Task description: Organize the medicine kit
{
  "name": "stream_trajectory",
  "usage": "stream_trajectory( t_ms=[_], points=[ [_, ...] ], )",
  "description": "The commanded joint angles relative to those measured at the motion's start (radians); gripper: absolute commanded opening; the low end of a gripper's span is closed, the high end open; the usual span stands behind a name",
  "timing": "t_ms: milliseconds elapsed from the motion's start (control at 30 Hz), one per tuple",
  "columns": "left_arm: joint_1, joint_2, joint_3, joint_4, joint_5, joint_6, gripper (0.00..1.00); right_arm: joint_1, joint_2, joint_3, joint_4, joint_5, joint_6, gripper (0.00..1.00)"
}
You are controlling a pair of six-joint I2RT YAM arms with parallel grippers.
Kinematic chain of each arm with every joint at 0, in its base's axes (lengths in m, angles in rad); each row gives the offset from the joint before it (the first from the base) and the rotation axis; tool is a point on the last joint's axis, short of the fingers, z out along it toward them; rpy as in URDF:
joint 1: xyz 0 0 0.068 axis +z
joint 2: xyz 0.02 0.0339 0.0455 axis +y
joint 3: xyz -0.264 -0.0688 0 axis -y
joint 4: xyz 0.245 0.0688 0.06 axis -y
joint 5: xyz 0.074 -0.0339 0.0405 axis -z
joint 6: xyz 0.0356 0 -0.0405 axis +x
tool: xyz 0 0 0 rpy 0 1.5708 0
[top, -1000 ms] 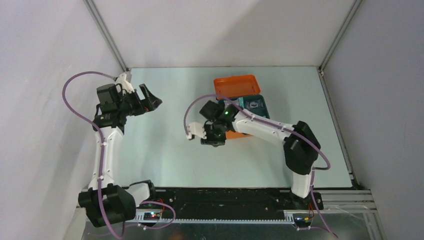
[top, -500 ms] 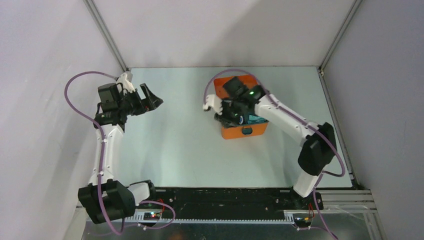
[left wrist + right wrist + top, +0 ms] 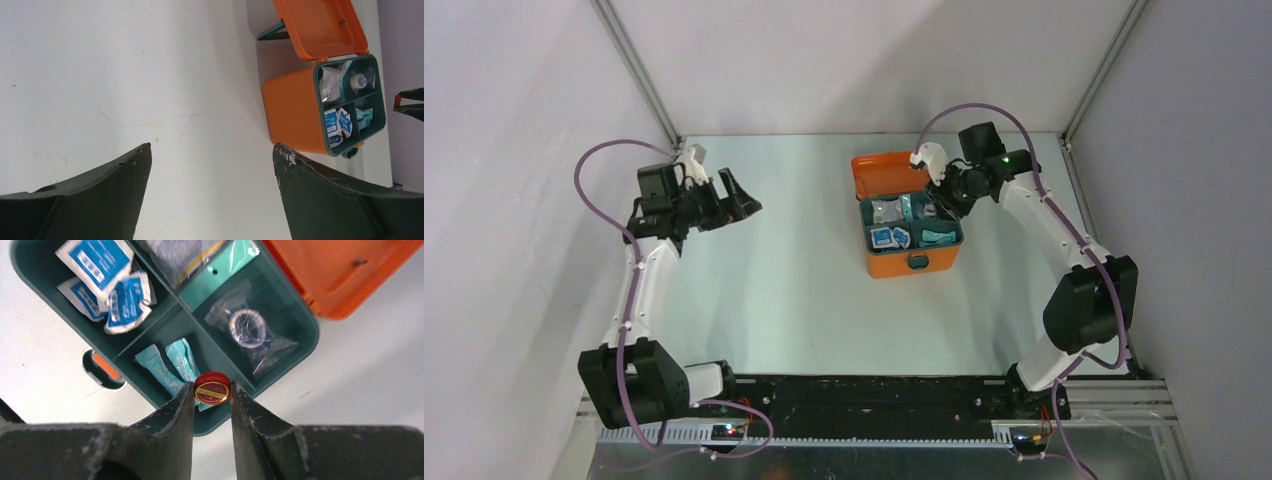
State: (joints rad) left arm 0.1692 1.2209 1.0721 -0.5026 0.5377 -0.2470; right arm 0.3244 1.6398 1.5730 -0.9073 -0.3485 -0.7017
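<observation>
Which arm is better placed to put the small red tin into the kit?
The right. Its gripper already holds the red tin directly above the open kit, over the tray. The left gripper is open, empty and far to the left.

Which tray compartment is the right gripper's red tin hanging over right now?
The one holding the two light-teal sachets, beside the latch. The red tin hangs at its outer rim. The others hold blue-white packets, a clear-bagged roll and a grey pouch.
</observation>
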Motion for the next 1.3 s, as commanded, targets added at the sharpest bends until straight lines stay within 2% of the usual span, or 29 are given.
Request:
stream_trajectory(
  t_ms=[0, 200, 367, 500, 633, 767, 800, 833, 867, 933, 1100, 1267],
  points=[
    [-0.031, 0.010, 0.026, 0.023, 0.003, -0.010, 0.95, -0.009, -0.005, -0.045, 0.016, 0.009, 0.022, 0.28],
    [-0.062, 0.069, 0.041, 0.022, -0.009, -0.028, 0.96, -0.016, 0.008, -0.085, 0.021, 0.043, 0.031, 0.30],
    [-0.109, 0.190, 0.086, 0.035, 0.016, -0.118, 0.99, -0.017, 0.012, -0.083, 0.021, 0.066, 0.046, 0.38],
    [-0.153, 0.316, 0.108, 0.201, 0.056, -0.218, 1.00, -0.028, -0.003, -0.070, 0.033, 0.058, 0.076, 0.47],
    [-0.223, 0.432, 0.195, 0.327, 0.081, -0.292, 1.00, -0.075, -0.004, -0.041, 0.025, 0.026, 0.120, 0.51],
    [-0.269, 0.559, 0.247, 0.565, 0.090, -0.445, 1.00, -0.179, -0.010, -0.025, 0.069, -0.084, 0.215, 0.54],
    [-0.279, 0.586, 0.292, 0.585, 0.091, -0.488, 1.00, -0.204, -0.010, -0.028, 0.082, -0.158, 0.240, 0.55],
    [-0.300, 0.651, 0.323, 0.605, 0.097, -0.506, 1.00, -0.254, -0.004, -0.032, 0.114, -0.208, 0.291, 0.62],
    [-0.310, 0.681, 0.378, 0.613, 0.101, -0.544, 1.00, -0.281, 0.002, -0.033, 0.127, -0.303, 0.318, 0.78],
    [-0.347, 0.770, 0.453, 0.659, 0.099, -0.599, 1.00, -0.350, 0.033, -0.026, 0.134, -0.430, 0.393, 0.97],
    [-0.382, 0.978, 0.649, 0.695, 0.091, -0.726, 1.00, -0.473, 0.075, -0.039, 0.136, -0.584, 0.485, 0.99],
    [-0.402, 1.114, 0.759, 0.706, 0.104, -0.817, 1.00, -0.527, 0.025, -0.142, 0.175, -0.620, 0.540, 0.99]
  ],
)
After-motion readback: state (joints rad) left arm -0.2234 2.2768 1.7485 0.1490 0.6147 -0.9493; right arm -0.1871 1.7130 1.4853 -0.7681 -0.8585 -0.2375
